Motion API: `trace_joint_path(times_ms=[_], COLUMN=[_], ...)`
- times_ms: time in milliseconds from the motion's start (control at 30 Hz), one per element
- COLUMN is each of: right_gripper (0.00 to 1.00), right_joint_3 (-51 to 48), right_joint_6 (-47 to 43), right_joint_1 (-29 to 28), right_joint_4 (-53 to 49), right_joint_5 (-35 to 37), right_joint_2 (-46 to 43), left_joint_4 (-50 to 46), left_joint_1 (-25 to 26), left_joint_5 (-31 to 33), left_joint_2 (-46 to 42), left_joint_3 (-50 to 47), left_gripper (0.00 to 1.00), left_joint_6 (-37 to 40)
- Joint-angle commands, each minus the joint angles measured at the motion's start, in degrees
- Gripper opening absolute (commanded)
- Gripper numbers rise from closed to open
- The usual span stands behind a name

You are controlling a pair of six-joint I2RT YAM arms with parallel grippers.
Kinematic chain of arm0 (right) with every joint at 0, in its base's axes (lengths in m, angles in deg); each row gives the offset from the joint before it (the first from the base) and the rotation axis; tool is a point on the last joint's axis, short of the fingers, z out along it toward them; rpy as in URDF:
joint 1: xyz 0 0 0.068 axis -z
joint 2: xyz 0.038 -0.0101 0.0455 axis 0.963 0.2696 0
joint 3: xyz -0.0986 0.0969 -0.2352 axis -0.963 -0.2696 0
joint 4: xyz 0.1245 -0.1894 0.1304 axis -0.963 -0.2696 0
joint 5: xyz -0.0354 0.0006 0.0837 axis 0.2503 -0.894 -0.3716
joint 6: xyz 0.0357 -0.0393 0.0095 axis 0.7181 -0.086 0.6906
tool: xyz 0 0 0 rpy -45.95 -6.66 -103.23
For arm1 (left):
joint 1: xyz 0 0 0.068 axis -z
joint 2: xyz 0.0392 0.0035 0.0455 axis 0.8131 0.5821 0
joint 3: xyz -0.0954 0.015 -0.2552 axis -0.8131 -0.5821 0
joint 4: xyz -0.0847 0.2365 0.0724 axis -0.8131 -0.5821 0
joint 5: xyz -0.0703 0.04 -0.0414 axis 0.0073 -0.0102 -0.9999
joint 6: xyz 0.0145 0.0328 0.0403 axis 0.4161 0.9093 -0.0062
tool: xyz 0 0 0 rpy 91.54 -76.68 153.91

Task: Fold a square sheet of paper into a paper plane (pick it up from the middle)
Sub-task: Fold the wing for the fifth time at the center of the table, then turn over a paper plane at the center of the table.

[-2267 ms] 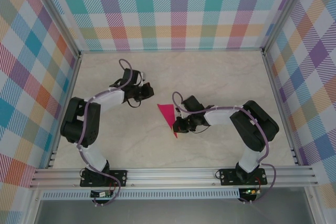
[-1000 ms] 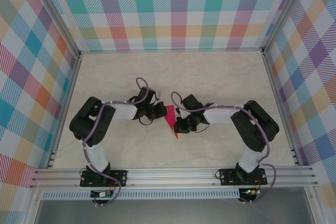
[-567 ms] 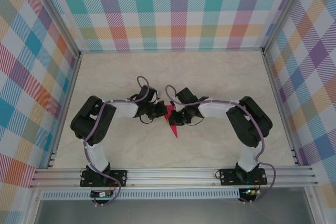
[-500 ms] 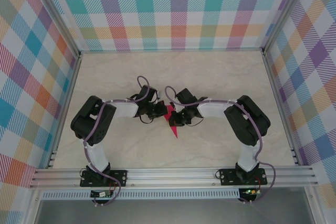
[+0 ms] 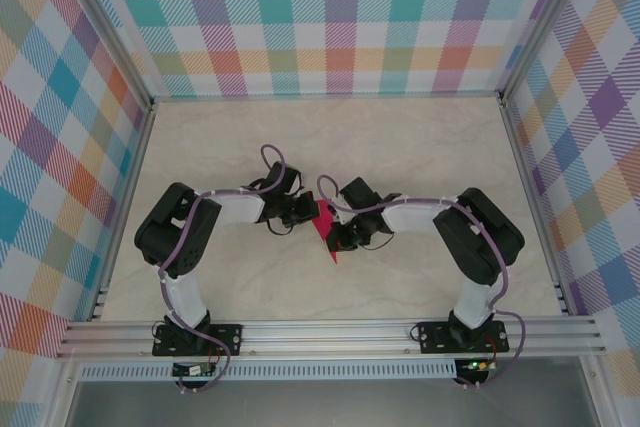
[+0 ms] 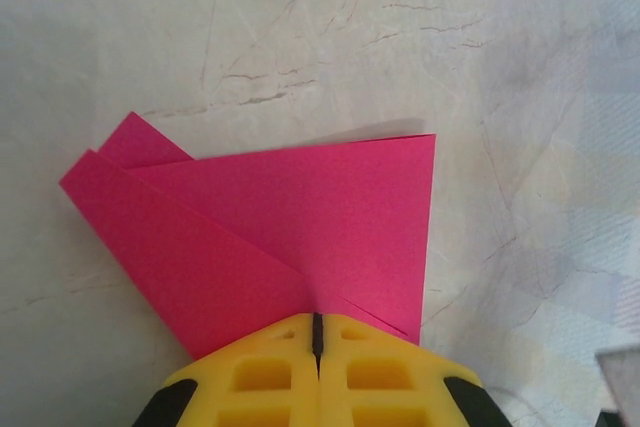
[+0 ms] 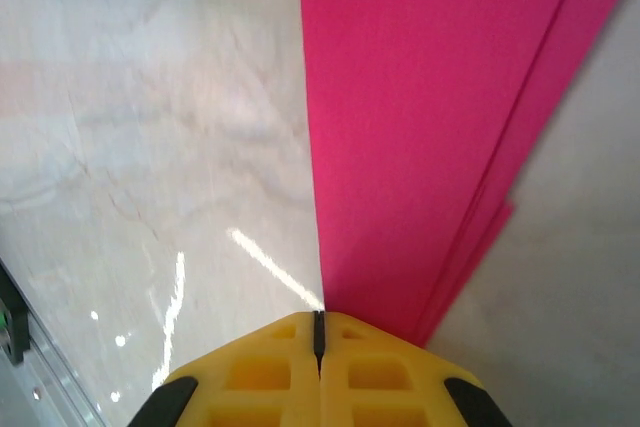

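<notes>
Pointing its tip nearward, folded pink paper (image 5: 323, 227), long axis far-to-near

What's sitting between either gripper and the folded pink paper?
Nothing visible. The left gripper and the right gripper, both shut, sit right at the folded pink paper. The paper lies flat on the table, and its edge runs under each gripper's tip.

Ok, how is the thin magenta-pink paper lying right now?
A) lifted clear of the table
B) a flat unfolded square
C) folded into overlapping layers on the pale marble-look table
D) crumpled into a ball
C: in the left wrist view the magenta-pink paper shows overlapping folded layers with slanted edges, resting on the table.
</notes>
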Motion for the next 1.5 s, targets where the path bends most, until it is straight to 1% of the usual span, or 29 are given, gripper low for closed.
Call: trace_joint_path(times_ms=[0,267,433,600,667,700,733,767,833,867,967,1033,1100,1133,1167,1233,1267,1300,1467], right_gripper=[0.03,0.03,0.02,0.03,0.03,0.03,0.07,0.16,0.32,0.39,0.53,0.62,0.71,0.79,0.86,0.93,0.97,1.00,1.00], right_joint_3=[-2.67,-5.28,-8.34,-3.50,-2.21,-1.90,-1.81,-1.86,-2.75,-3.33,-4.46,-5.21,-6.32,-7.04,-7.75,-8.99,-9.62,-10.17,-11.25], right_joint_6=[-2.84,-2.00,-0.26,1.65,2.77,3.40,3.97,4.51,5.31,5.59,5.98,6.27,7.30,7.72,8.48,10.04,10.53,11.03,11.98], right_joint_1=[-1.83,-3.29,-3.29,-3.20,-3.20,-3.13,-2.97,-2.79,-1.82,-1.17,0.91,2.21,2.99,3.49,3.78,4.37,4.68,4.96,6.20], right_joint_4=[-9.04,-10.55,-7.98,-6.13,-5.20,-5.28,-5.57,-5.85,-5.96,-6.09,-7.57,-8.10,-8.25,-8.18,-8.21,-8.53,-8.53,-8.62,-10.02], right_joint_5=[-1.23,0.03,0.96,2.64,5.63,7.97,10.71,13.49,18.39,20.69,27.74,32.16,37.01,38.96,40.76,43.38,43.84,44.15,44.07], right_joint_2=[-1.37,-3.85,-6.51,-9.61,-12.47,-13.82,-15.34,-17.07,-20.57,-22.36,-27.19,-29.54,-31.82,-32.96,-33.97,-35.50,-36.15,-36.58,-36.99], left_joint_4=[-8.96,-8.48,-7.67,-8.64,-10.60,-11.65,-12.74,-13.88,-17.00,-19.47,-25.61,-29.22,-33.16,-35.76,-38.50,-42.83,-44.53,-45.74,-50.98], left_joint_1=[-0.29,-0.29,-0.29,0.04,0.24,0.40,0.62,0.76,1.18,1.42,2.44,3.32,4.32,4.99,6.18,9.04,10.63,11.90,16.42], left_joint_5=[10.41,11.07,10.39,8.55,8.34,8.18,8.17,8.18,8.31,8.60,10.39,13.01,16.28,18.77,21.85,29.02,32.54,35.26,42.99], left_joint_2=[2.19,2.68,2.72,2.79,1.43,0.52,-0.61,-1.86,-3.70,-4.64,-6.97,-8.35,-9.13,-9.38,-9.54,-9.58,-9.39,-9.08,-3.29], left_joint_3=[-3.41,-3.82,-3.89,-1.03,0.77,1.81,2.86,3.86,6.70,8.54,12.78,14.89,16.73,17.95,19.09,21.24,22.25,22.87,28.14], left_gripper=[0.00,0.00,0.00,0.00,0.00,0.00,0.00,0.00,0.08,0.15,0.29,0.37,0.41,0.47,0.57,0.68,0.74,0.80,0.94], left_joint_6=[-1.63,-2.51,-1.98,1.02,2.29,2.79,3.31,3.84,4.77,5.14,5.81,5.35,4.51,3.81,3.30,2.98,2.92,2.94,1.31])
